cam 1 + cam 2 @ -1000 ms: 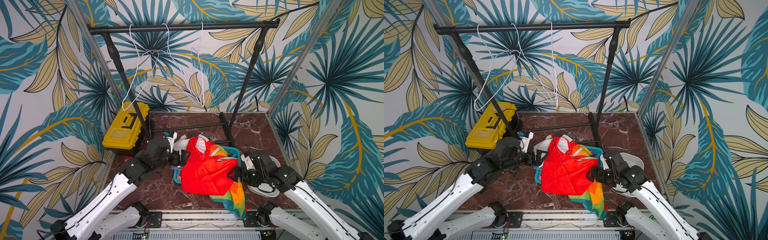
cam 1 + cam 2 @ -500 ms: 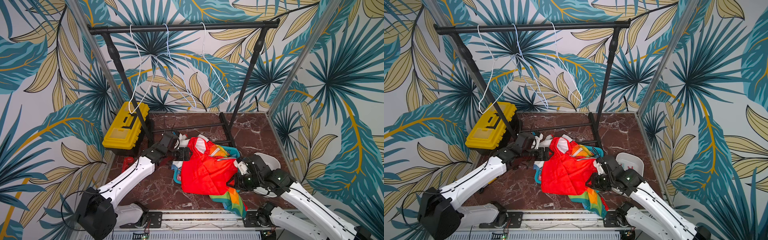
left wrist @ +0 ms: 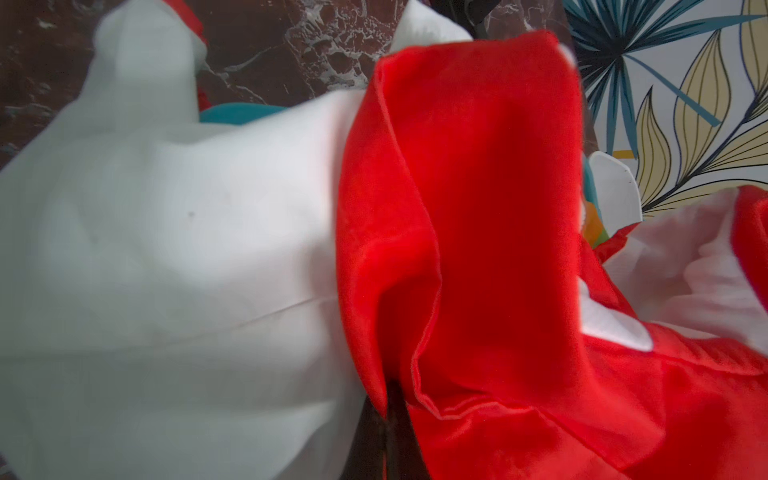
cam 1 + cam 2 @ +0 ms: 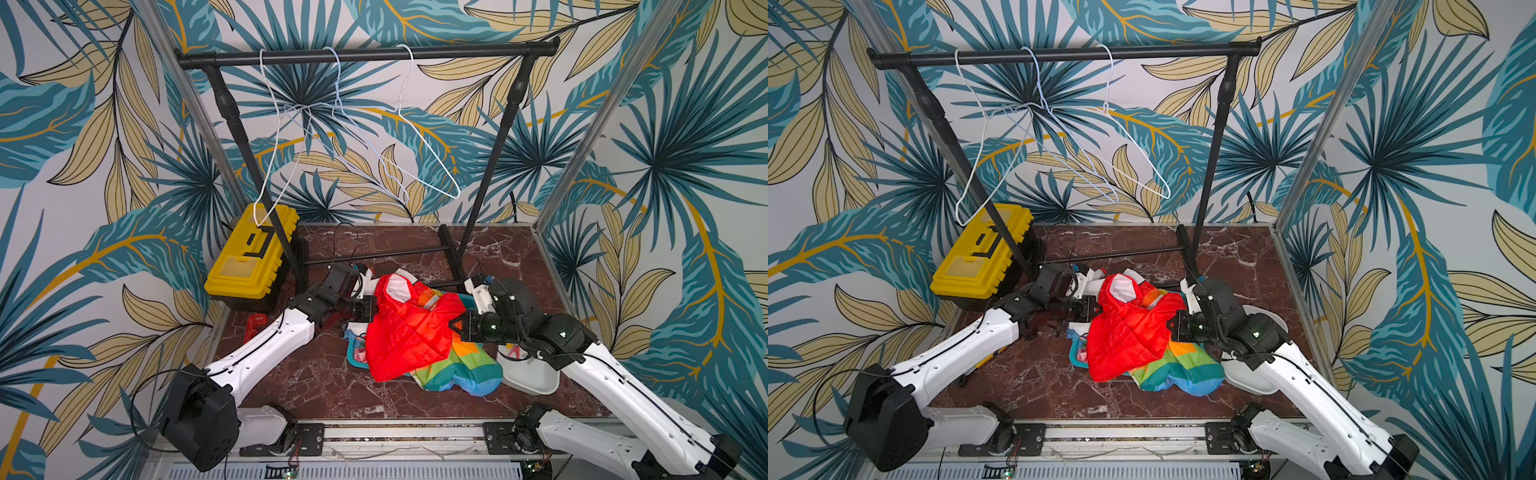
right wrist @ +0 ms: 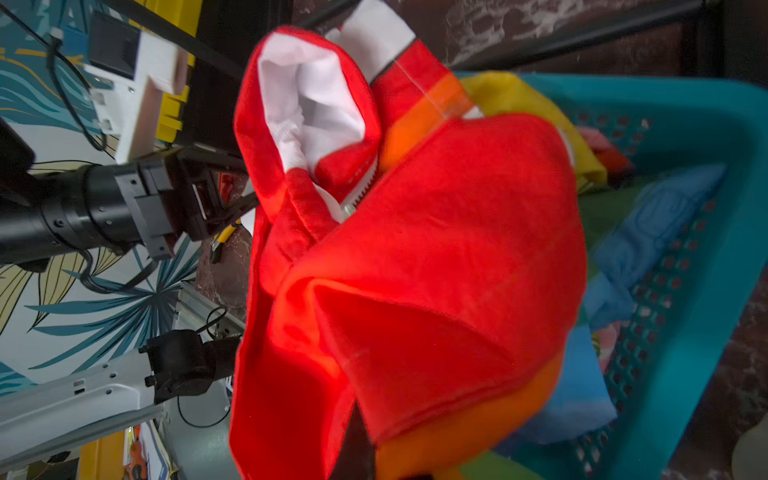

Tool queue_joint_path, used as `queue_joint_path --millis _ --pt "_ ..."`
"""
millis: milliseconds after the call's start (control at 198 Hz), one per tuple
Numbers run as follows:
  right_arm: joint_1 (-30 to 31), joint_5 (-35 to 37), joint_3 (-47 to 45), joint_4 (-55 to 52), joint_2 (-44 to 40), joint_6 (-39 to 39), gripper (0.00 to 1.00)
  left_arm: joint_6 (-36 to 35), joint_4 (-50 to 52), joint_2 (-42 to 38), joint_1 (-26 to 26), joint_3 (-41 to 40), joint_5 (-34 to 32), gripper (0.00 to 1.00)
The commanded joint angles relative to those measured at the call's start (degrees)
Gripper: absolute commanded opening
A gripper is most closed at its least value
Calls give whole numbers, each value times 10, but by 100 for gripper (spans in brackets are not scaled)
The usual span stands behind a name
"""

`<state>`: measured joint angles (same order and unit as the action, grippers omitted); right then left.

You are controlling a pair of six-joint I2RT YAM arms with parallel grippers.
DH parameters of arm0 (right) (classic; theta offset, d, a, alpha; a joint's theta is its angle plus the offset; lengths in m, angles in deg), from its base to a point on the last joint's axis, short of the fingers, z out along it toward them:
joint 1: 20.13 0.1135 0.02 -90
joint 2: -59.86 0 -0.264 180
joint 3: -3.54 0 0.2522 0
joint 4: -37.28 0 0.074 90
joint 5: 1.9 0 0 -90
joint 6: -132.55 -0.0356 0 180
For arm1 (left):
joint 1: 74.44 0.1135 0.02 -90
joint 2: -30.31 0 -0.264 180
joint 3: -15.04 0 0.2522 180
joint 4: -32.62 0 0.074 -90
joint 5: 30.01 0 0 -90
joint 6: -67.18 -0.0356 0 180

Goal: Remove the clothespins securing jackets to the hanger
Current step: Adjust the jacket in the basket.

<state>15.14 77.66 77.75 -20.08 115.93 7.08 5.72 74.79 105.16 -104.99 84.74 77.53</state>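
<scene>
left pincer (image 4: 371,309) & right pincer (image 4: 456,326) both clamped on red-hooded rainbow fleece jacket (image 4: 409,332) draped over teal basket; white wire hangers (image 4: 415,166) hang bare, no clothespins seen, so task prob. abt done.

3 wire hangers (image 4: 308,108), 1 rack (image 4: 457,50), 1 yel. toolbox (image 4: 249,257), 1 teal basket (image 5: 673,91), 1 wht tub (image 4: 534,376), 2 arms (image 4: 266,353).

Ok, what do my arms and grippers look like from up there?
The left arm and right arm have smooth white links, bulky black joints and a thin black cable along each. Each wrist is a black cylinder with a white camera bracket. The left gripper and right gripper are black and boxy. A small green light sits on the right arm's wrist.
</scene>
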Motion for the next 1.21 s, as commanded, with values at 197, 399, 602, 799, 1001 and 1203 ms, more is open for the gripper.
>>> queue_joint_path --millis 197,399,602,799,1001,1203 --pt "2 -48 99 170 119 28 0 -2 -11 -27 1 26 27 0" --pt "-1 -67 125 201 164 9 0 -3 -11 -27 1 26 25 0" --pt "-1 -132 -27 349 120 -86 0 -11 -11 -20 1 28 16 0" --pt "-65 -61 -178 290 -7 -111 0 -15 -6 -24 3 36 16 0" --pt "-88 9 -205 196 -20 -73 0 1 6 -56 20 47 8 7" --pt "-93 15 -211 226 58 -65 0 72 0 -127 93 -10 -67 73"
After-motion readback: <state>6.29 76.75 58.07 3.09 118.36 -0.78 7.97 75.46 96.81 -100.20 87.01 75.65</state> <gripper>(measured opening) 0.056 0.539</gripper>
